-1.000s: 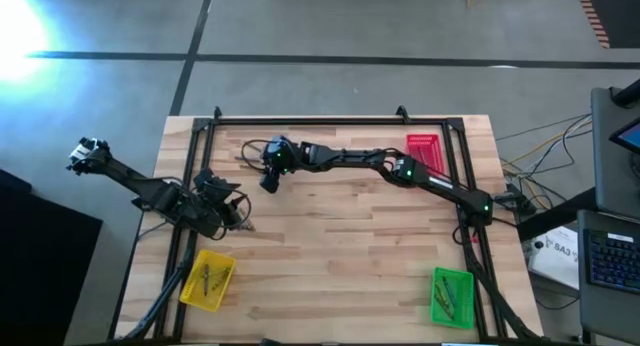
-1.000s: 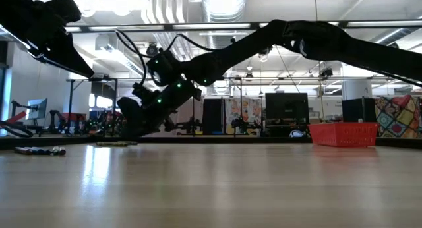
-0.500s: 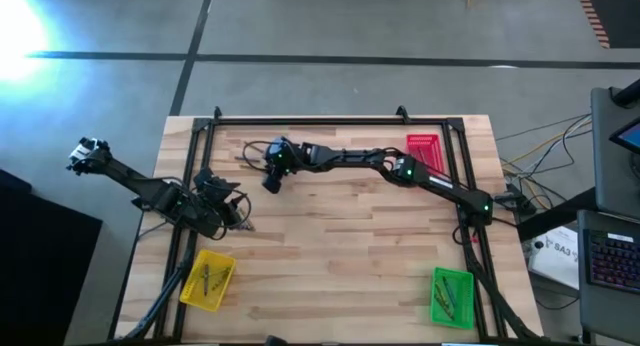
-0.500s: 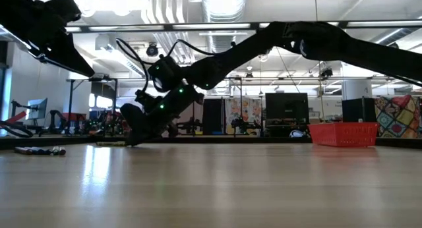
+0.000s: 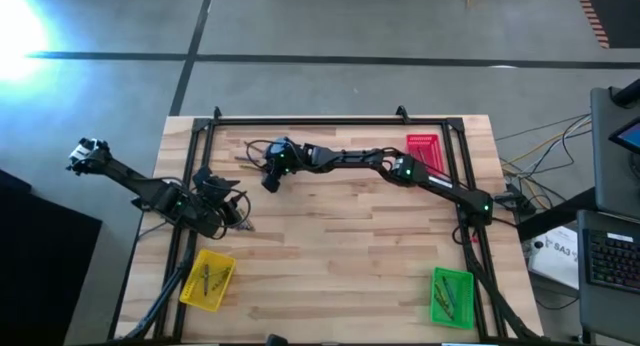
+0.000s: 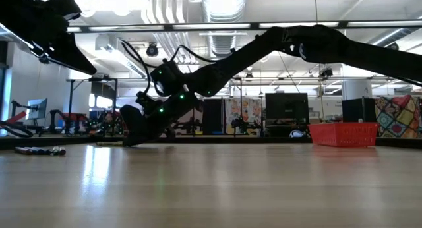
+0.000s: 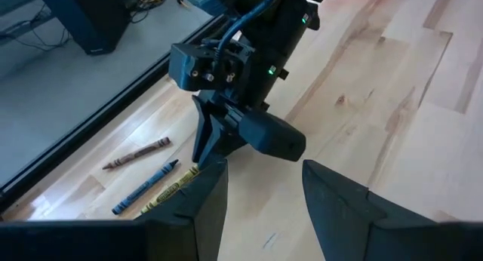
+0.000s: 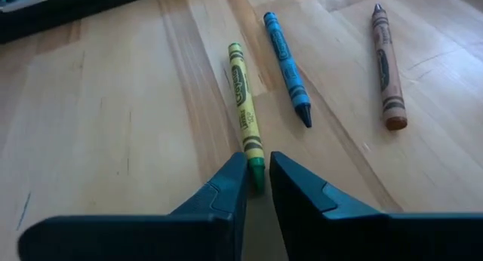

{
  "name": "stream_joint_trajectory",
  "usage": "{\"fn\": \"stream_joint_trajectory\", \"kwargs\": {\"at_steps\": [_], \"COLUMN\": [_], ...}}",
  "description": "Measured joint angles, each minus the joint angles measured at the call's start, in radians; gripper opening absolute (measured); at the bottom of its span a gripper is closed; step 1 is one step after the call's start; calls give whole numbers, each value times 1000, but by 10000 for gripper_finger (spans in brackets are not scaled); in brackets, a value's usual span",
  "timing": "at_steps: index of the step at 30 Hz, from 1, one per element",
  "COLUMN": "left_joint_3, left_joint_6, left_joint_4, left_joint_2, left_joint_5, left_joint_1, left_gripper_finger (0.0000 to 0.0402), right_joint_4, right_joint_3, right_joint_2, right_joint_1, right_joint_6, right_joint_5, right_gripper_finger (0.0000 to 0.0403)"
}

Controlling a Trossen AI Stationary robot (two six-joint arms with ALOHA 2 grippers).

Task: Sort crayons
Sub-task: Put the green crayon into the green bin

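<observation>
Crayons lie on the pale wooden counter (image 5: 340,246) near its far edge: a yellow-green paper-wrapped crayon (image 8: 244,114), a blue crayon (image 8: 287,66) just beside it, and a brown crayon (image 8: 386,66) a little apart. The right hand (image 8: 256,179) is down at the counter there, its two dark fingers pinched close on the green tip of the yellow-green crayon. The left wrist view shows the same three crayons next to that hand. More crayons sit in a yellow plastic tray (image 5: 207,280) and a green plastic tray (image 5: 451,296) at the near corners. A red plastic tray (image 5: 424,150) sits by the far right side. The left hand (image 7: 260,191) waits at the left side of the counter, partly open and holding nothing.
</observation>
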State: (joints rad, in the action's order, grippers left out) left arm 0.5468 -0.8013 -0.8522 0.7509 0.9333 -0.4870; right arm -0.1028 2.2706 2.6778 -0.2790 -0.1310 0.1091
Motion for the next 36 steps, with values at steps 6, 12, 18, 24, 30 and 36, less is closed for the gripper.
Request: {"fn": "stream_joint_trajectory", "kwargs": {"at_steps": [6,12,18,24,30,36], "left_joint_3": [0,0,0,-13,-118,-268], "left_joint_6": [0,0,-10,-50,-126,-111], "left_joint_4": [0,0,-2,-5,67,268], "left_joint_2": [0,0,-1,1,1,2], "left_joint_5": [0,-5,-62,-106,-106,-133], "left_joint_1": [0,0,0,-3,-7,-19], "left_gripper_finger": [155,155,155,155,155,155], "right_joint_4": [-13,-24,-347,-795,-1033,-1020], "right_joint_3": [2,2,-2,-7,-77,-394], "right_joint_2": [1,-5,-106,-232,-372,-554], "right_joint_1": [0,2,28,126,224,340], "right_joint_6": [47,76,85,143,67,-129], "right_joint_5": [-3,-8,-13,-196,-241,-278], "right_gripper_finger": [16,9,9,8,8,8]}}
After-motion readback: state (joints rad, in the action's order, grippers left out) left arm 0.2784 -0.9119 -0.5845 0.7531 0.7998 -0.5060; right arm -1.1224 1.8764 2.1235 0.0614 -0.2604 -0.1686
